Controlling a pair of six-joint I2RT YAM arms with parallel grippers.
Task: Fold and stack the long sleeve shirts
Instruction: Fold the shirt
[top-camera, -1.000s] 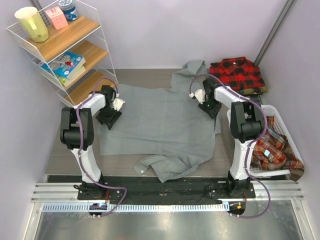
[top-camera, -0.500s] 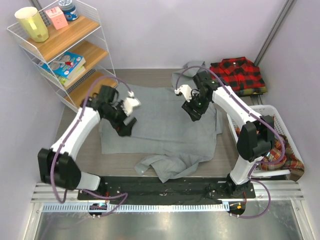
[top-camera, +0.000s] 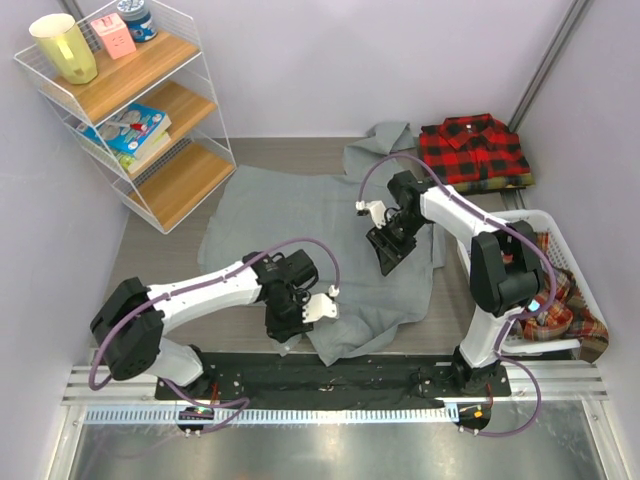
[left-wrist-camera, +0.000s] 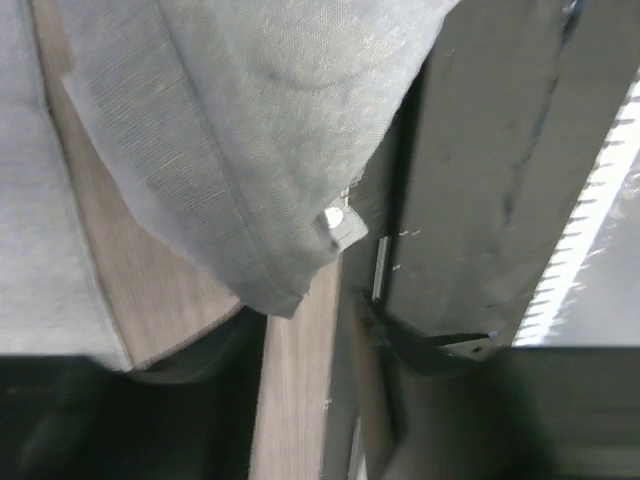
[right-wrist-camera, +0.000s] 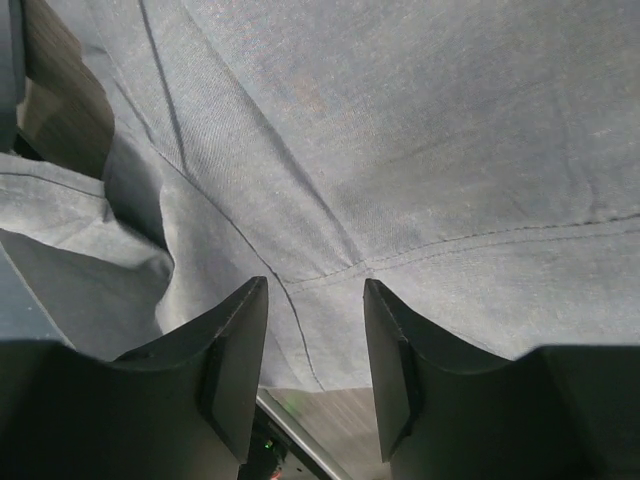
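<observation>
Fingers (right-wrist-camera: 238, 350) of my right gripper (right-wrist-camera: 315, 300) hang spread, empty, over the plain grey cloth shirt (right-wrist-camera: 420, 150). My left gripper (top-camera: 298, 318) sits by its buttoned cuff (left-wrist-camera: 300, 255), likely to fold the sleeve; it is partly open, but whether it is closing I cannot tell.

- We see the grey shirt (top-camera: 320, 230) as matt woven cloth with a fine weave and stitched hems.
- The red shirt (top-camera: 472, 148) is soft checked cloth.
- The table (top-camera: 290, 152) shows matt wood grain.
- The shelf (top-camera: 180, 185) has wood boards in a white wire frame.
- The right gripper (right-wrist-camera: 313, 290) is smooth matt black, probably plastic.
- The plate (top-camera: 320, 450) is brushed, shiny metal.
</observation>
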